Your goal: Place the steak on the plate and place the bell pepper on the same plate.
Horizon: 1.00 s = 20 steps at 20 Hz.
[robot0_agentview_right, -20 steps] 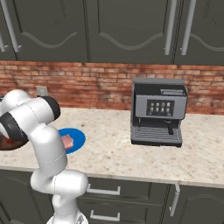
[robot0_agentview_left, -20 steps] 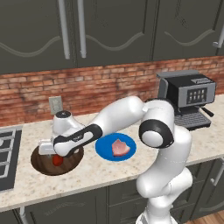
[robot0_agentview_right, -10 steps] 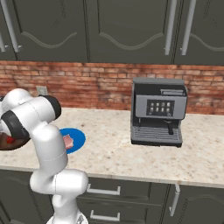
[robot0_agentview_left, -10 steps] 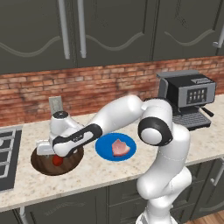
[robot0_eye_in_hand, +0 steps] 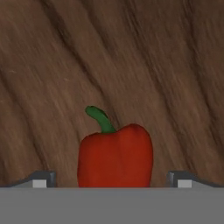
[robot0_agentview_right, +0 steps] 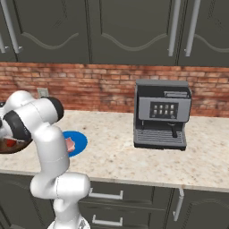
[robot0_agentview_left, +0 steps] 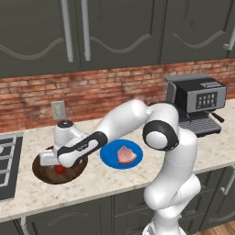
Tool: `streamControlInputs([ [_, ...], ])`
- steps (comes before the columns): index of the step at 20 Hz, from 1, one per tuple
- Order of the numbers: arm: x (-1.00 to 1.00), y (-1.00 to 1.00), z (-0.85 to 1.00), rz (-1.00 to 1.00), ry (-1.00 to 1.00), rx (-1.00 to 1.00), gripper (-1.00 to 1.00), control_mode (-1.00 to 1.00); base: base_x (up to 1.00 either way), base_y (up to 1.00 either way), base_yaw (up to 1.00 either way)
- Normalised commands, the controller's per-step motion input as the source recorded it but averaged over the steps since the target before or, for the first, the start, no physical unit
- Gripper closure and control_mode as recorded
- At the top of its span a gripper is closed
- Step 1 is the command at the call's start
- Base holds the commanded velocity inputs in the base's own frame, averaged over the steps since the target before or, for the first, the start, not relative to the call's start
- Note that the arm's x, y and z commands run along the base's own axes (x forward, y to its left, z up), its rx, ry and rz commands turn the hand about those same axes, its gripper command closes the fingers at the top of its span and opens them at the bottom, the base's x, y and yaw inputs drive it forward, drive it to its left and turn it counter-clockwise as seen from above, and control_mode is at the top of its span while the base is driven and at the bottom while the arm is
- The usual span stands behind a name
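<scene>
Bell pepper (robot0_eye_in_hand: 115, 155) sits on the wooden board (robot0_agentview_left: 48, 171), centred between the gripper (robot0_eye_in_hand: 112, 178) fingertips (robot0_eye_in_hand: 42, 179); jaws spread wide, not touching it. Steak (robot0_agentview_left: 125, 154) already on the blue plate (robot0_agentview_left: 109, 157), just right of the board. Speckled counter (robot0_agentview_left: 114, 179), brick backsplash, coffee machine (robot0_agentview_left: 197, 102) far right, cooktop (robot0_agentview_left: 7, 160) left.

The speckled beige stone table (robot0_agentview_left: 114, 179) runs beneath a red brick backsplash. Directly on it rest, from left to right in the left base view: a black stovetop (robot0_agentview_left: 7, 165) set at the left edge, a dark brown round wooden board (robot0_agentview_left: 48, 172), a flat round bright blue plate (robot0_agentview_left: 108, 156) just beside the board, and a black-and-grey coffee machine (robot0_agentview_left: 197, 103) well apart at the right.
</scene>
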Motion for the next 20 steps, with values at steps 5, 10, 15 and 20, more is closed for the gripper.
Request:
streamControlInputs([
  [5, 0.0, -0.01, -0.07, 0.0, 0.0, 0.0, -1.0, -1.0, 0.0, 0.0, 0.0],
  [10, 0.0, 0.0, -0.05, 0.0, 0.0, 0.0, -1.0, -1.0, 0.0, 0.0, 0.0],
  [15, 0.0, 0.0, 0.0, 0.0, 0.0, 0.0, 1.0, -1.0, 0.0, 0.0, 0.0],
  [20, 0.0, 0.0, 0.0, 0.0, 0.0, 0.0, 1.0, -1.0, 0.0, 0.0, 0.0],
])
